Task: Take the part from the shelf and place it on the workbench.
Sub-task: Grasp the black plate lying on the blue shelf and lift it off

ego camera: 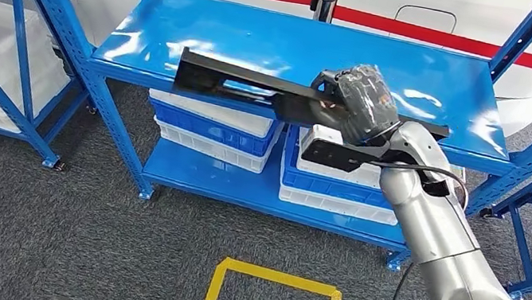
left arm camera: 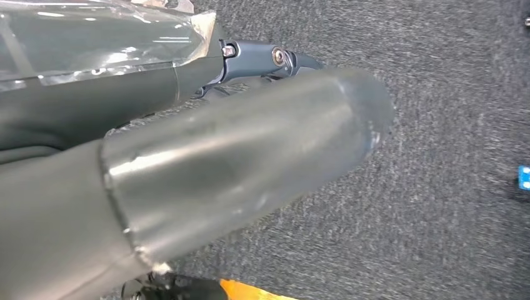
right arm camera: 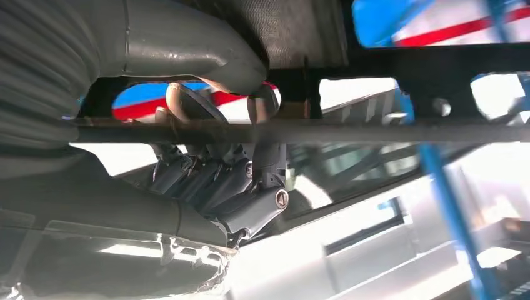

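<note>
The right hand (ego camera: 356, 102) holds the part (ego camera: 256, 88), a long, flat black metal piece with slots cut through it, over the front edge of the blue shelf (ego camera: 264, 41). Its fingers are wrapped around the part near its middle, so the length sticks out to both sides; this probably helps to balance it, but either end could sag or swing if the grip loosens. In the right wrist view the thumb (right arm camera: 206, 53) lies on one face of the part (right arm camera: 350, 131) and the darker fingers (right arm camera: 212, 178) curl against the other, so the flat bar is clamped across its thin side. The long axis runs almost level and roughly along the shelf's front edge, the far end pointing left and tilted very slightly up, the other end reaching past the hand to the right. Whether the part touches the shelf top or hangs just clear of it cannot be told. Judging by this, the lift is under way and the carry to the bench is not yet begun. The left hand (left arm camera: 187, 156) hangs over the grey carpet (left arm camera: 450, 94); its fingers are spread open.
</note>
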### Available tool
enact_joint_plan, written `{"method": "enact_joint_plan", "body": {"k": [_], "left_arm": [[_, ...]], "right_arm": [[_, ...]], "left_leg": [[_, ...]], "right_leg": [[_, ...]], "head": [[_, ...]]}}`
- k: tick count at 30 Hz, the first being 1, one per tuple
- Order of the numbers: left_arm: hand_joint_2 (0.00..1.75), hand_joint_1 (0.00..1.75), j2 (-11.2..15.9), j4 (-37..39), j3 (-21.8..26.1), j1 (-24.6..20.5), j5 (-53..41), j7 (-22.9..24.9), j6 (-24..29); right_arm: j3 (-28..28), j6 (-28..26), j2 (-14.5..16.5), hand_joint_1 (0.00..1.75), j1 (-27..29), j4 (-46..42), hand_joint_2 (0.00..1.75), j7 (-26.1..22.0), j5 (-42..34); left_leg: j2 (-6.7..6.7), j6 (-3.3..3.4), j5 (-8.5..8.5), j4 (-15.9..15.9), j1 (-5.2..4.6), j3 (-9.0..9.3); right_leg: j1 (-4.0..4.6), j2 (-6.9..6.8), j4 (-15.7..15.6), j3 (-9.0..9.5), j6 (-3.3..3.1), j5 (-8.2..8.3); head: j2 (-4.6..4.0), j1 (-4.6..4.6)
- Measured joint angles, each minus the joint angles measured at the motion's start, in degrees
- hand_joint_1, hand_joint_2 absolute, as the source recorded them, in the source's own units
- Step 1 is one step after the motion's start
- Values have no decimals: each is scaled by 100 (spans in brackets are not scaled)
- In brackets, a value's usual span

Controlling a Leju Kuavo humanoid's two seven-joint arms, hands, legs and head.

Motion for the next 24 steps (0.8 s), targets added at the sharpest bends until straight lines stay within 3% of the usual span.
{"method": "enact_joint_plan", "body": {"k": [2,3,6,7,9,11,12,13,15,17,18,20,22,24], "left_arm": [[0,0,10,0,0,-15,-1,6,-4],[0,0,15,0,0,-19,-1,4,-6],[0,0,23,0,1,-20,-1,-4,-10],[0,0,21,0,1,-21,-1,-7,-14],[0,0,23,0,3,-22,-2,-10,-26],[0,0,33,0,5,-23,-3,-13,-33],[0,0,35,0,6,-22,-3,-14,-33],[0,0,34,0,7,-21,-3,-14,-34],[0,0,31,0,8,-19,-3,-15,-49],[0,0,31,0,10,-21,-4,-15,-65],[0,0,31,0,13,-22,-7,-16,-68],[0,0,32,0,17,-24,-10,-17,-69],[0,0,34,0,21,-19,-11,-18,-74],[0,0,37,0,24,-12,-16,-18,-84]], "right_arm": [[11,49,-22,171,22,-110,175,-86,-91],[16,51,-33,171,24,-157,175,-102,-102],[39,59,-79,171,45,-256,175,-123,-125],[47,70,-104,171,55,-282,175,-139,-141],[57,104,-154,171,76,-334,175,-185,-182],[63,127,-186,171,115,-382,175,-212,-206],[68,132,-206,171,141,-399,175,-216,-209],[74,132,-223,171,168,-416,175,-216,-210],[88,133,-253,171,194,-462,175,-212,-204],[97,136,-272,171,178,-542,175,-189,-193],[98,141,-280,171,162,-582,175,-175,-188],[102,154,-296,171,132,-633,175,-155,-185],[112,168,-319,171,118,-658,175,-135,-184],[119,178,-339,171,104,-695,175,-100,-186]], "left_leg": [[-16,7,67,-710,-2,470],[-25,22,32,-907,-17,580],[-20,163,66,-1020,-59,549],[-8,240,119,-1045,-63,515],[19,368,228,-1083,-70,422],[27,421,318,-1081,-94,303],[29,428,361,-1080,-103,247],[27,427,404,-1077,-110,191],[25,404,477,-1066,-115,98],[28,353,537,-1047,-127,31],[32,321,566,-1041,-135,11],[36,262,626,-1032,-145,-15],[24,212,587,-974,-129,-63],[8,154,253,-633,-102,-211]], "right_leg": [[10,-1,45,-69,62,39],[19,-2,57,-94,101,64],[32,-2,60,-171,243,129],[36,0,135,-232,255,59],[32,5,637,-461,202,-312],[39,8,1447,-720,169,-717],[41,9,1731,-776,187,-801],[44,10,1807,-727,226,-777],[44,9,1332,-336,300,-546],[64,12,456,239,282,-441],[82,15,161,418,249,-446],[114,24,-30,509,183,-457],[61,18,-28,458,99,-403],[19,3,-36,401,-7,-327]], "head": [[0,2],[0,3],[0,9],[0,15],[0,28],[0,39],[0,39],[0,40],[0,44],[0,41],[0,38],[0,36],[0,43],[0,32]]}}
